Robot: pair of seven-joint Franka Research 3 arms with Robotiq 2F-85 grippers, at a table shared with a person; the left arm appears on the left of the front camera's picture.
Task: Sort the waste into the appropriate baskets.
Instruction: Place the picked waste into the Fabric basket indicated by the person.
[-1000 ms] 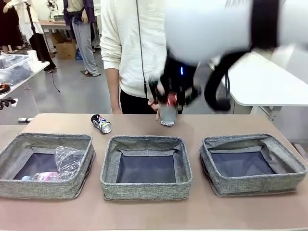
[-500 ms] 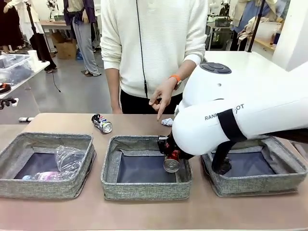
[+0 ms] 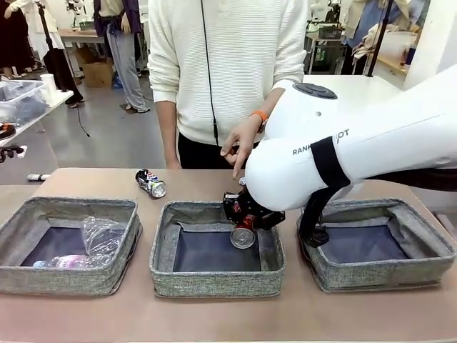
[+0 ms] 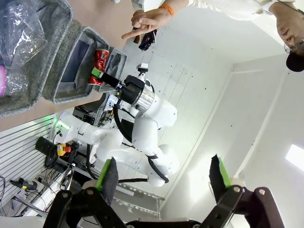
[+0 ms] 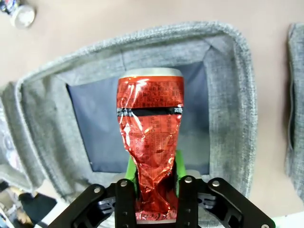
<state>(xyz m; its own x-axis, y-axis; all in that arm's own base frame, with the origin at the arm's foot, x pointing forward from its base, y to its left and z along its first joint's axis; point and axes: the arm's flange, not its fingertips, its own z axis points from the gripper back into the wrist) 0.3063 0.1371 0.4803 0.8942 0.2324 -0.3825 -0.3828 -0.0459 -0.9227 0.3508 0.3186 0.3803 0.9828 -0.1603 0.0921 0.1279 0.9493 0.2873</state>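
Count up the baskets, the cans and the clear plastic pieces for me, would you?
Baskets: 3 (left basket, middle basket, right basket)
Cans: 2 (red can, held by the right gripper; printed can)
Clear plastic pieces: 2 (cup, bottle)
Total: 7

Treat the crushed red can [image 5: 149, 142] as thin glossy metal: its creased skin catches the light, and its rim is bare and silvery. The grey rectangular left basket [image 3: 64, 282], middle basket [image 3: 214, 282] and right basket [image 3: 378, 275] are coarse, matt woven cloth with smoother dark bottoms, while the crumpled clear cup [image 3: 103, 234] is shiny transparent plastic. Note the smooth, matt brown table top [image 3: 214, 318] and the glossy white shell of the right arm [image 3: 385, 150].
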